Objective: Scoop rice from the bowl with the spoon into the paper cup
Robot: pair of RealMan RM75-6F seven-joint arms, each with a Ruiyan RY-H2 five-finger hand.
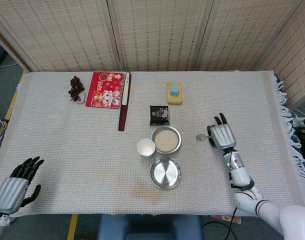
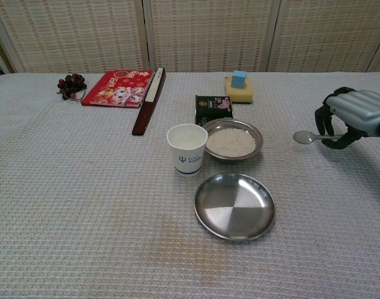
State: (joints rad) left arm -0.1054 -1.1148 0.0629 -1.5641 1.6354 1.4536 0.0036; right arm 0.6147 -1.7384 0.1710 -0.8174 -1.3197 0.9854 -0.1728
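Chest view: right hand pinching spoon, handle lying 3-to-9 o'clock, scoop end toward rice bowl at 9 o'clock; left hand out of view.

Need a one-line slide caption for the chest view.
Right hand holds spoon off the table, right of rice bowl and paper cup.

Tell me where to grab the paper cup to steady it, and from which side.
Grip the paper cup around its mid wall, coming from the robot's left with the left hand. It stands upright and tapers downward; the rice bowl sits close on its right, while its left side is open cloth. The right hand already holds the spoon.
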